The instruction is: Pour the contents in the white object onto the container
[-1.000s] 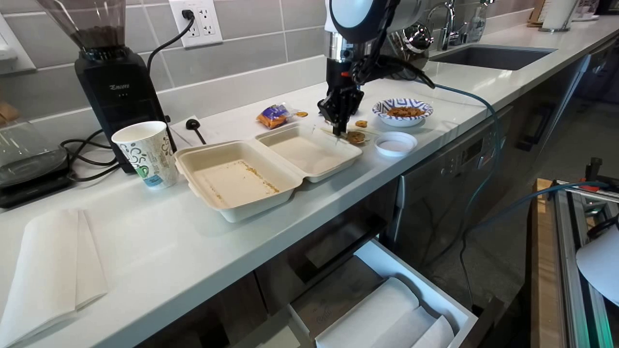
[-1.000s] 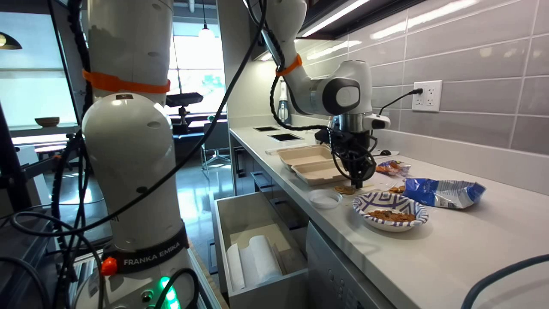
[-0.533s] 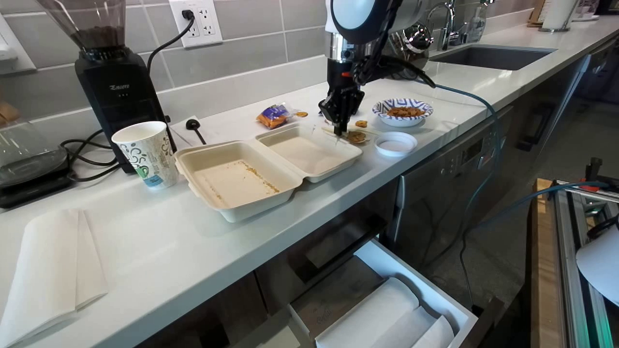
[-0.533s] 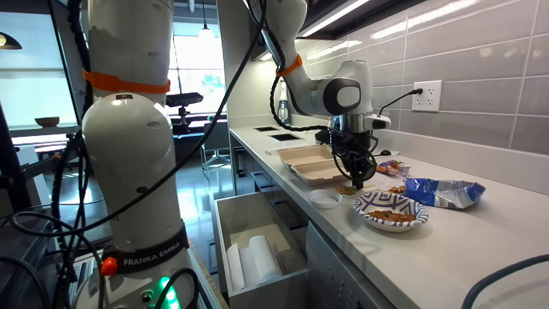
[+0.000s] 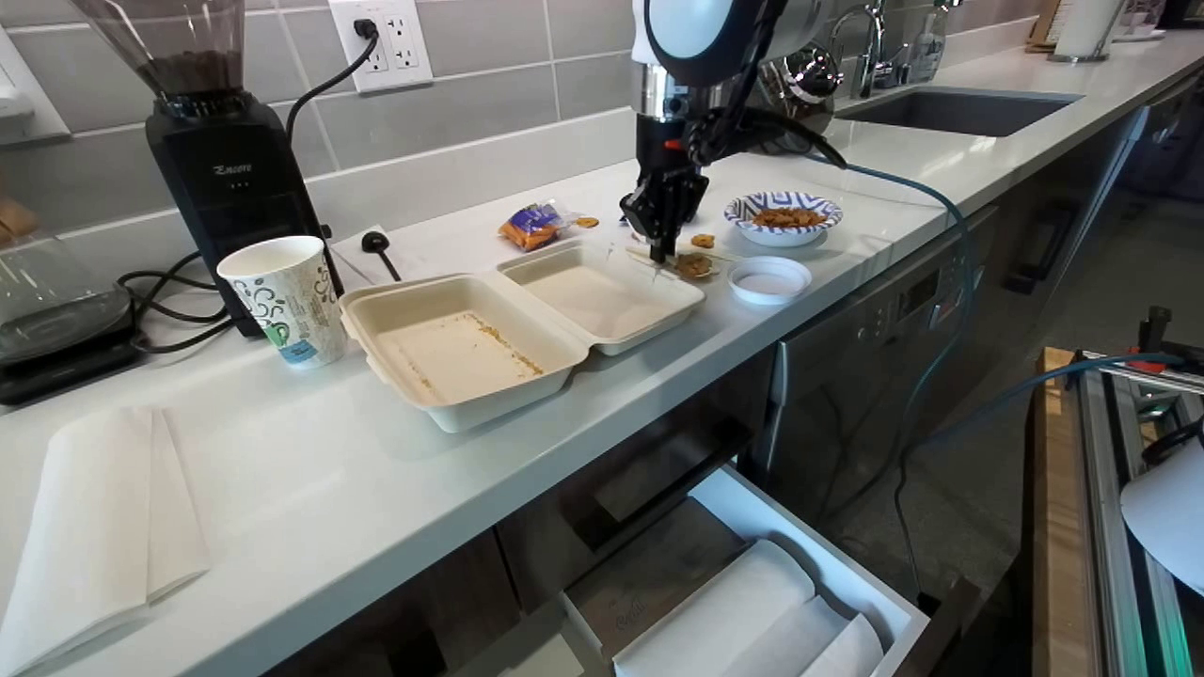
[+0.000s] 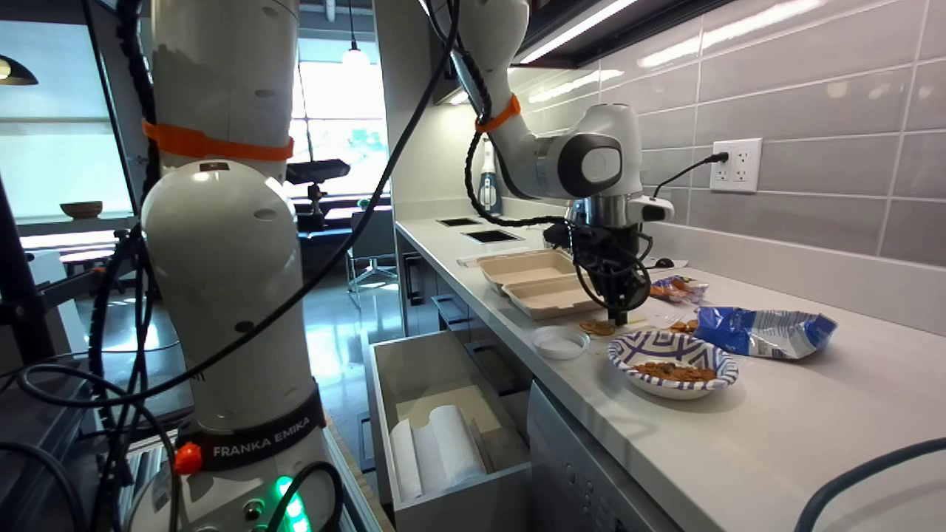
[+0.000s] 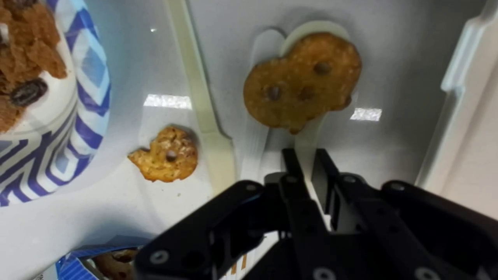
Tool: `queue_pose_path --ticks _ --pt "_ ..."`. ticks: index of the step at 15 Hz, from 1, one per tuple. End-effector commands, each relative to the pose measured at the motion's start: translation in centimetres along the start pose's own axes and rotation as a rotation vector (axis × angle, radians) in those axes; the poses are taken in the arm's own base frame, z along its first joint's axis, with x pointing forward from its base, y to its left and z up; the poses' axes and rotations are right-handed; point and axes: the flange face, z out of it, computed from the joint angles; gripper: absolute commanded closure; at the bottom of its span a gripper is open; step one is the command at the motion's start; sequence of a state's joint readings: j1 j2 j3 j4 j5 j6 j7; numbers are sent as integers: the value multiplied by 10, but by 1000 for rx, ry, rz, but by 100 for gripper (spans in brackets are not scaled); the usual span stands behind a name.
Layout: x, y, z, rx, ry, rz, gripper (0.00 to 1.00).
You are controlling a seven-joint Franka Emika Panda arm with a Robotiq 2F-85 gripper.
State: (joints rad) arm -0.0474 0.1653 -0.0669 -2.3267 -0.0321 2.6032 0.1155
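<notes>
On the counter (image 5: 310,451) near the end effector (image 7: 306,158), low white cup (image 5: 769,281), jaws closed on pale utensil (image 7: 309,139).

Glossy white robot arm (image 6: 222,295): smooth, rounded shell segments, fitted with small oval plugs (image 6: 264,214). Black base collar (image 6: 259,442), lettered FRANKA EMIKA in pale capitals. Orange-red knob (image 6: 188,458) and glowing green light (image 6: 294,508) at the base. Wide bright orange band (image 6: 218,145); narrower orange band (image 6: 502,114). Long smooth black cable (image 6: 319,279); ribbed black cable (image 6: 470,166). Black rounded ring (image 6: 569,166) framing a pale oval disc (image 6: 600,165). Polished silver cylindrical collar (image 5: 658,94). Small white housing with black front (image 6: 654,213). Black jointed gripper (image 7: 307,155): angular links, round grey screw heads (image 7: 158,257), slim black fingers (image 7: 291,161); small red mark (image 5: 673,144) above.
</notes>
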Motion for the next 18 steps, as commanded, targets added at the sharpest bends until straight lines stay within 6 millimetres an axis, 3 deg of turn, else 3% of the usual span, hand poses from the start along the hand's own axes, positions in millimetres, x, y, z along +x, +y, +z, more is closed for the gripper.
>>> queue_pose_path --ticks 1,7,18 --pt "6 0 -1 -14 0 7 96" --pt "14 2 -10 -34 -27 0 96" --pt "31 -1 -47 -60 -176 -37 96"
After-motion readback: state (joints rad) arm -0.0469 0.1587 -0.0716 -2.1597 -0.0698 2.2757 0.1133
